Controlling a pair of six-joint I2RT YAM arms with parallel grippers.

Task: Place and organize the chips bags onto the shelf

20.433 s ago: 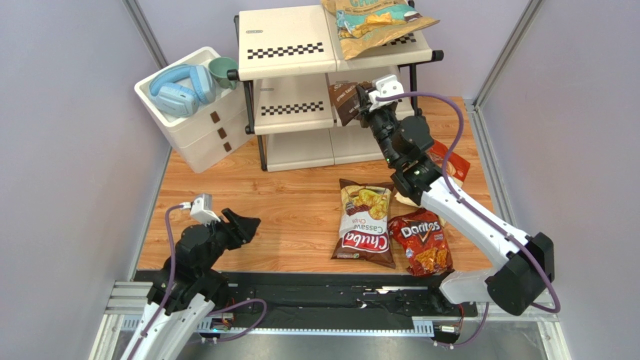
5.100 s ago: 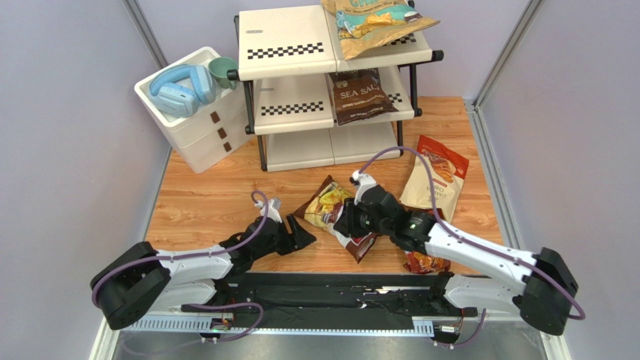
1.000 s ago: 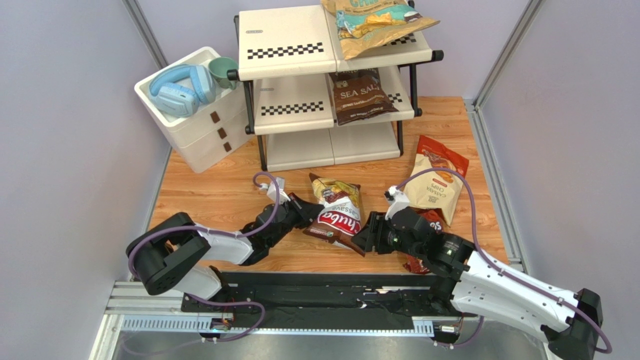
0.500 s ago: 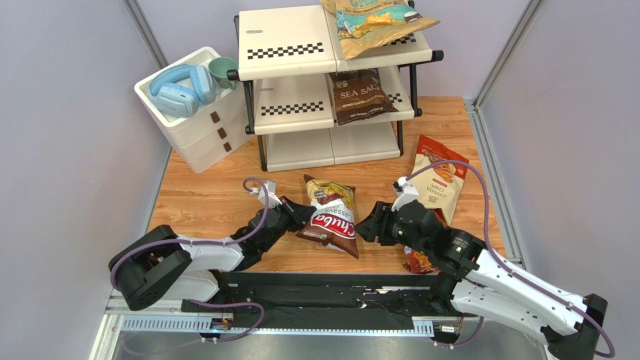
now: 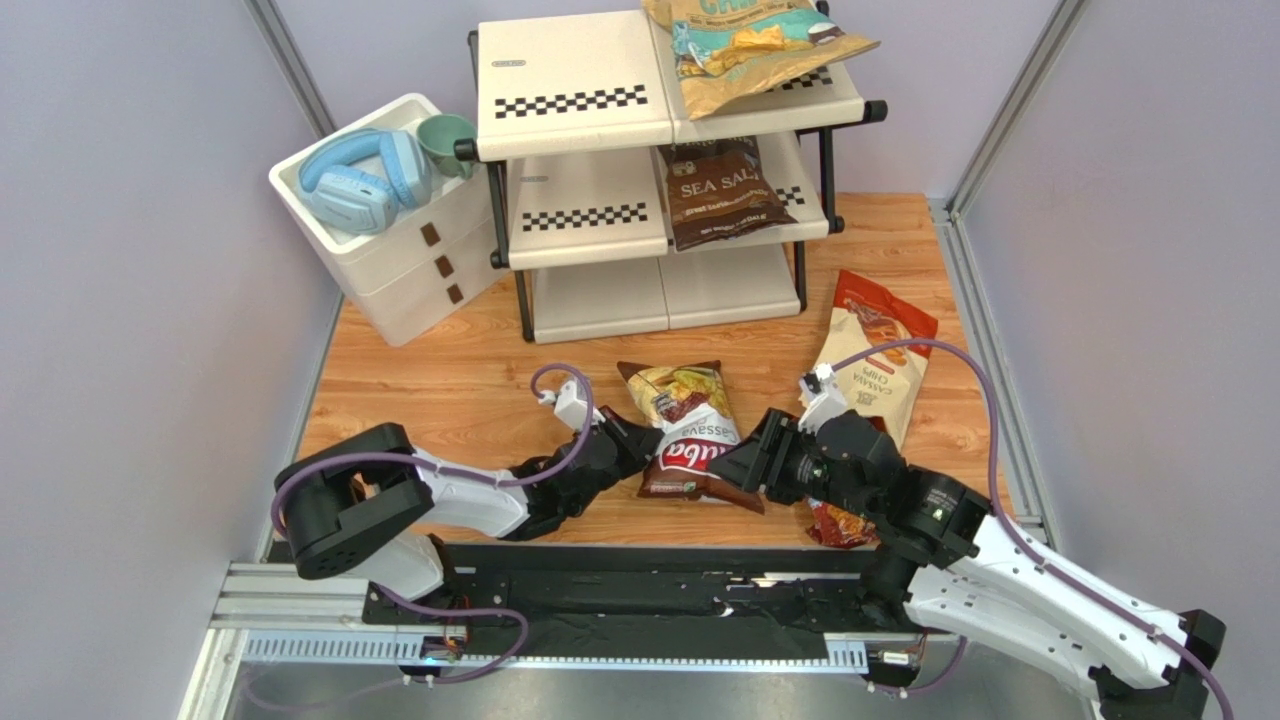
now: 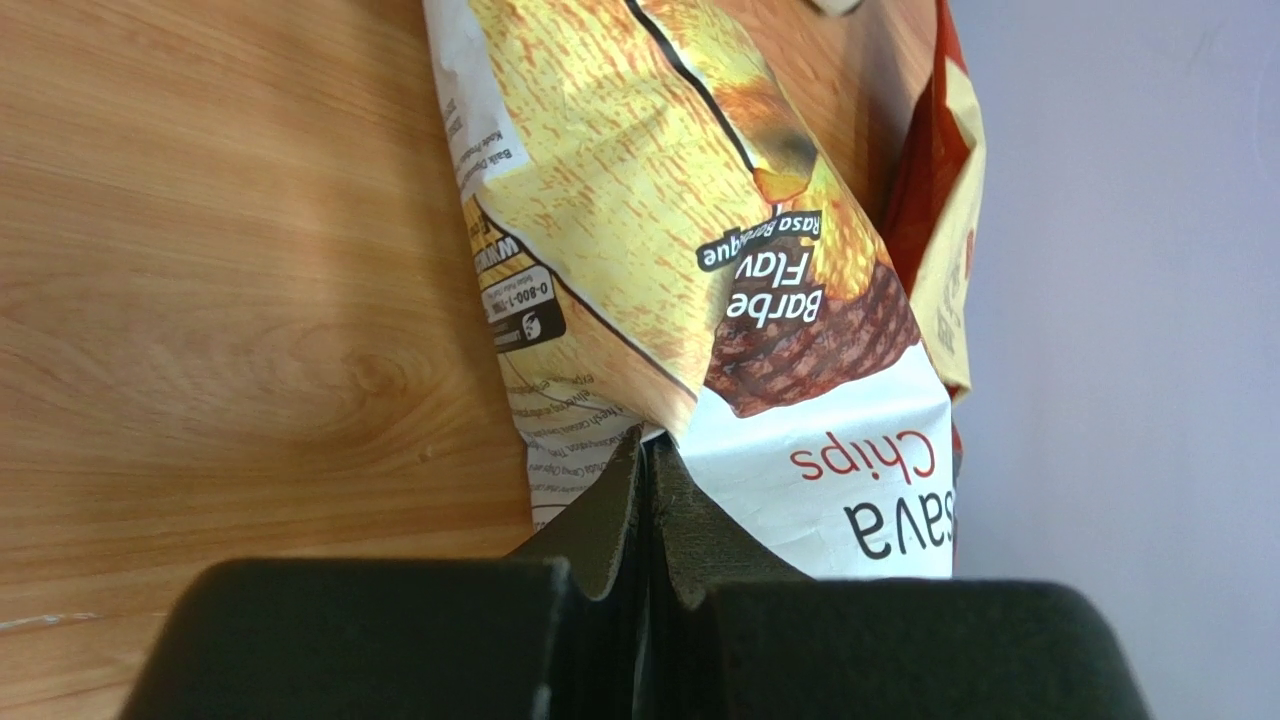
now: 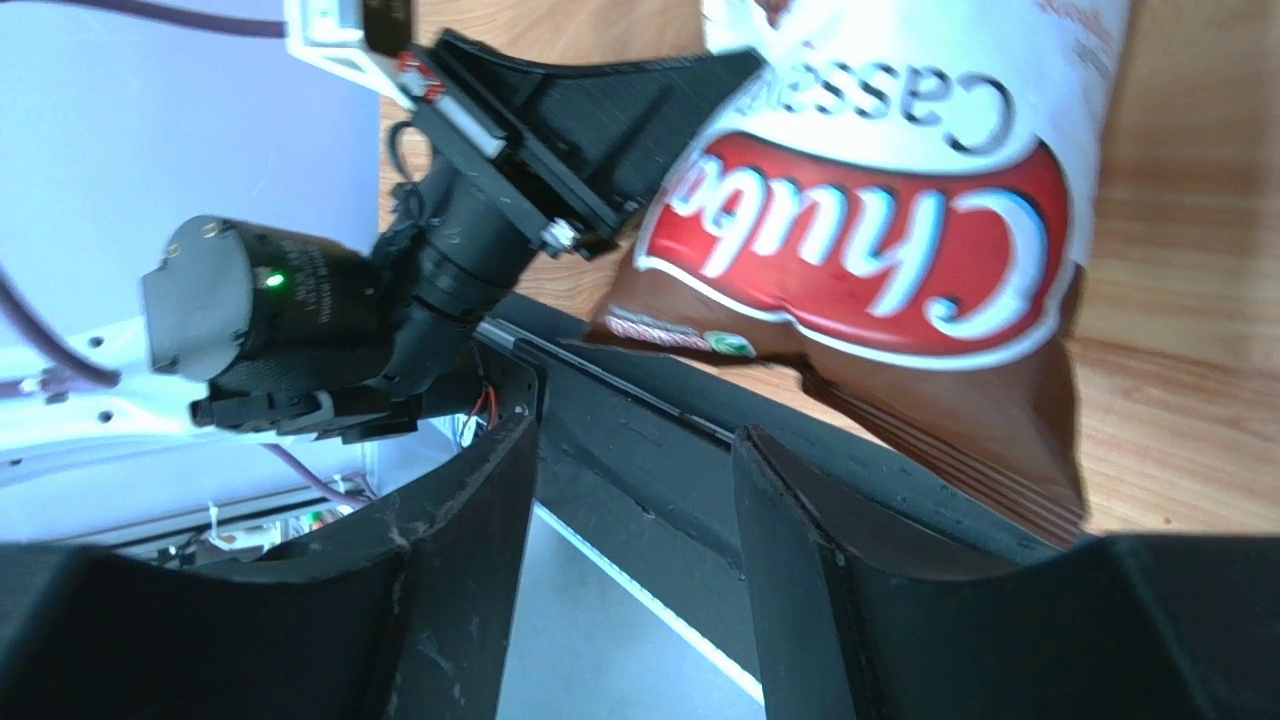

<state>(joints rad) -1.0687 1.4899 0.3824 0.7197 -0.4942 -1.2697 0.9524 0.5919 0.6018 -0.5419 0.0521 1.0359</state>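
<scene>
**Change noted.** In the last half second your left end effector point(image 5: 639, 446) has moved the Chuba bag point(image 5: 694, 450) slightly rightward over the counter point(image 5: 436, 375). The bag's far edge now sits just in front of the right end effector point(image 5: 759, 458). The left end effector is fully closed, pinching a thin fold at the bag's side edge, as the left wrist view confirms point(image 6: 643, 450). The right end effector stands about half open, and the right wrist view shows nothing between its fingers point(image 7: 634, 435).

**Meaning for the task.** This looks like a handover or re-grip still in progress. The Chuba bag is low over the counter, well short of the shelf point(image 5: 579, 83). The tan-and-teal bag point(image 5: 744, 45) lies on the top tier and the Sea Salt bag point(image 5: 721, 188) on the middle tier. The cream bag point(image 5: 872, 360) and the Doritos bag point(image 5: 834, 522), partly hidden under the right arm, remain on the counter.

**Materials.** The Chuba bag is glossy, creased film, soft and puffed, so expect it to buckle at the pinch. The counter is smooth wood-grain. The shelf tiers are flat, rigid cream panels on a black frame.
</scene>
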